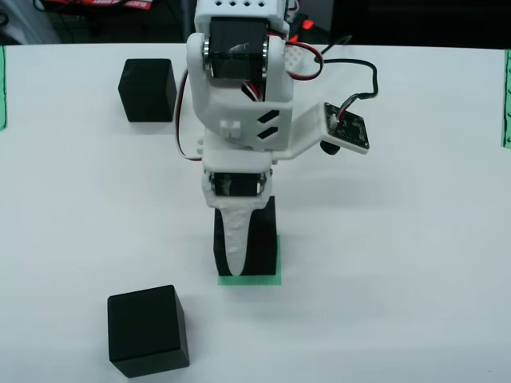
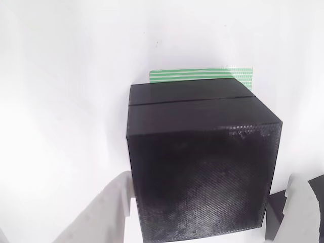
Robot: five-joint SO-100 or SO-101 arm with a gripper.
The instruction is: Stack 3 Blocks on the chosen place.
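One black cube [image 1: 262, 239] rests on the green striped square [image 1: 251, 279], whose near edge peeks out below it. My gripper [image 1: 239, 255] points down over this cube, one white finger [image 1: 235, 239] crossing its near face. In the wrist view the cube [image 2: 202, 167] sits between the left finger [image 2: 114, 212] and right finger [image 2: 304, 207], with the green square [image 2: 202, 76] behind it. The left finger lies against the cube; a narrow dark gap shows on the right side, so the jaws stand open around it. A second cube [image 1: 148, 89] sits far left, a third [image 1: 148, 331] near left.
The white table [image 1: 399, 279] has narrow green strips at its left edge [image 1: 2, 88] and right edge [image 1: 506, 100]. A small camera board [image 1: 347, 128] and its cables jut out to the right of the arm. Dark clutter lies beyond the far edge.
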